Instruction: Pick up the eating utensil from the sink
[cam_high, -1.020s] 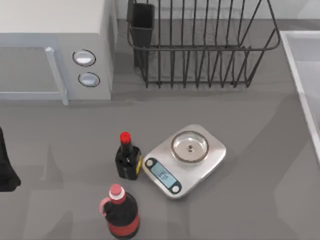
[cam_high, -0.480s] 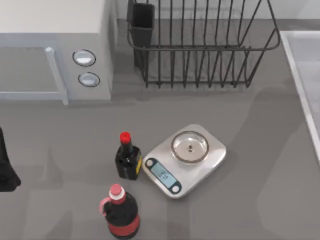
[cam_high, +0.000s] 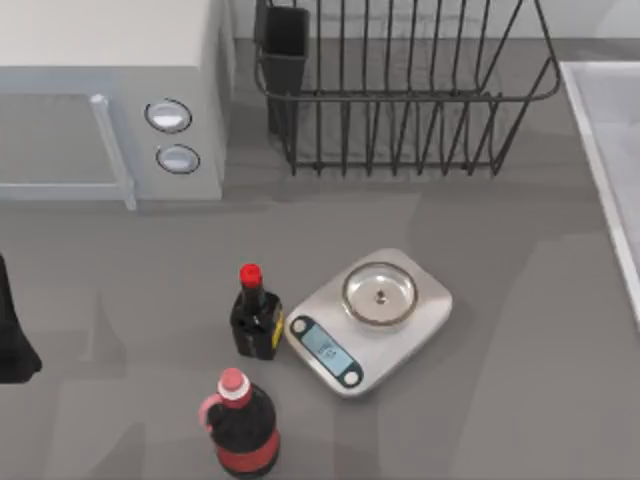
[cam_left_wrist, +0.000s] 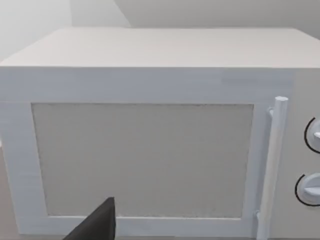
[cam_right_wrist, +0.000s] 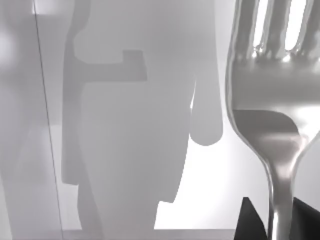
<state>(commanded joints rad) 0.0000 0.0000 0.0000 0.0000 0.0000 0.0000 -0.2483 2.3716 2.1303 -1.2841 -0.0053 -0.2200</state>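
**Right wrist view: fork pinched over the sink**

Right wrist view has one fork (cam_right_wrist: 272, 115), tines up, its handle nipped between the right gripper's (cam_right_wrist: 276, 220) two dark fingers (cam_right_wrist: 250, 222), above the pale sink (cam_right_wrist: 125, 125) floor. From above, the sink rim (cam_high: 600, 150) lies right of the scale (cam_high: 368, 318). Two bottles (cam_high: 255, 315) (cam_high: 240, 425) stand left of the scale; one rack (cam_high: 400, 90) and one microwave (cam_high: 110, 100) sit behind it. Left arm (cam_high: 12, 340) is parked far left of the scale; I cannot tell its claw's state.
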